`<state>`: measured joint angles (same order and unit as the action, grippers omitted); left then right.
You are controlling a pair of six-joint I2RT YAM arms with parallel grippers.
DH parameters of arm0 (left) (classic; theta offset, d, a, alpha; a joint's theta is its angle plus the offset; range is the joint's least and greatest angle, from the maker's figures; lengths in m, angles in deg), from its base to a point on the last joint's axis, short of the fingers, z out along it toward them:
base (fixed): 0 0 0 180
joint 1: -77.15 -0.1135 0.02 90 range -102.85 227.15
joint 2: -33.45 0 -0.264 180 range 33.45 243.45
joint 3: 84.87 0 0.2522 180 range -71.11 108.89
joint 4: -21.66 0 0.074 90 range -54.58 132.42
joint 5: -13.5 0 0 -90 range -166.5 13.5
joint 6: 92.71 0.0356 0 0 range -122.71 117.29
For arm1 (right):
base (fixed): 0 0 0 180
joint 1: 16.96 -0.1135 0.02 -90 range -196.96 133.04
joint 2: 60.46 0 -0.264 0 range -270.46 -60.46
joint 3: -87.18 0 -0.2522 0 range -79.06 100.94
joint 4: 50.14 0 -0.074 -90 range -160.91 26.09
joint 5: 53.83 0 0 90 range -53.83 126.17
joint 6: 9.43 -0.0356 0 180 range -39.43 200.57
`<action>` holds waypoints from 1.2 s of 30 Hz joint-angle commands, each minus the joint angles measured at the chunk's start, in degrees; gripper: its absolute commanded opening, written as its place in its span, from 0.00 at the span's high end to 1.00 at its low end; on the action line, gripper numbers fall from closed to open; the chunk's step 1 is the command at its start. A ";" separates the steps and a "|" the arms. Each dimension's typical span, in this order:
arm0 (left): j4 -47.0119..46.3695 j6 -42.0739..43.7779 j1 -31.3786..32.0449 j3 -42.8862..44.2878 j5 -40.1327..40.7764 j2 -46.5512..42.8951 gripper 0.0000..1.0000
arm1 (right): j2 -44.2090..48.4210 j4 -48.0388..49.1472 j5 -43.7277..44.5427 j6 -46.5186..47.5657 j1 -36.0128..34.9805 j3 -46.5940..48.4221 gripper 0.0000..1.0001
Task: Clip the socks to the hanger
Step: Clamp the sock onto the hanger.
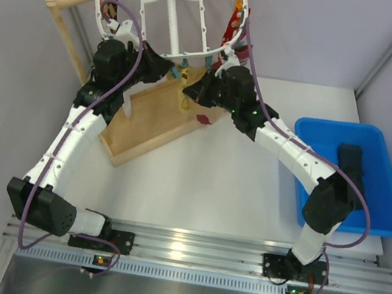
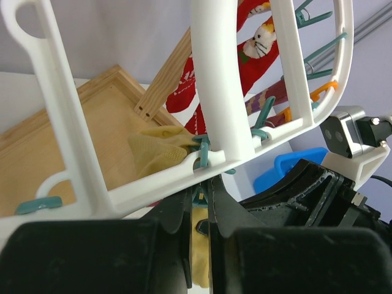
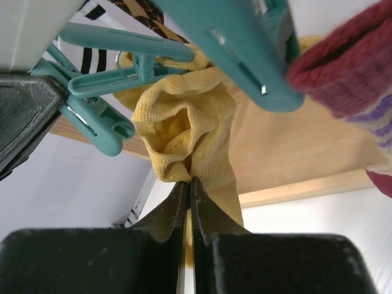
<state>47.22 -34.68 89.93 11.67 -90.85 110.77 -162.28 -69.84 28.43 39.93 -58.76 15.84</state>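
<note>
Yellow sock (image 3: pixel 184 135): one, at hanger (image 2: pixel 214 73) near rim, over wooden base (image 1: pixel 151 121), table's far-left corner.
Right gripper (image 3: pixel 188 184) pinched its cuff.
Left gripper (image 2: pixel 205 202) squeezed on teal clip (image 3: pixel 101 125).
Step judged: feeding sock into clip. Next: push cuff between clip tips, release clip.
Count: two red cat socks (image 2: pixel 257 43) hung; one dark sock (image 1: pixel 349 158) in blue bin (image 1: pixel 333 125), right edge.

No lettering, label or number (on anything) can be read.
</note>
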 commanded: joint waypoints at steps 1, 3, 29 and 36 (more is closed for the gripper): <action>-3.79 0.76 0.85 -0.34 -4.72 1.61 1.00 | -0.04 1.63 0.63 -0.31 -2.14 2.84 1.00; -3.88 0.85 0.85 -0.34 -4.64 1.61 1.00 | -0.13 1.54 0.98 0.12 -2.58 2.93 1.00; -0.98 3.93 1.29 -0.61 -2.79 1.87 1.00 | -0.57 3.74 1.33 2.23 -4.25 6.71 1.00; -0.72 3.58 1.29 -0.52 -2.09 1.96 1.00 | 0.04 4.18 0.81 3.82 -4.34 6.19 1.00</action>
<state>47.24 -31.90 89.95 11.67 -90.05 110.99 -162.35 -69.07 29.39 42.33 -62.13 19.70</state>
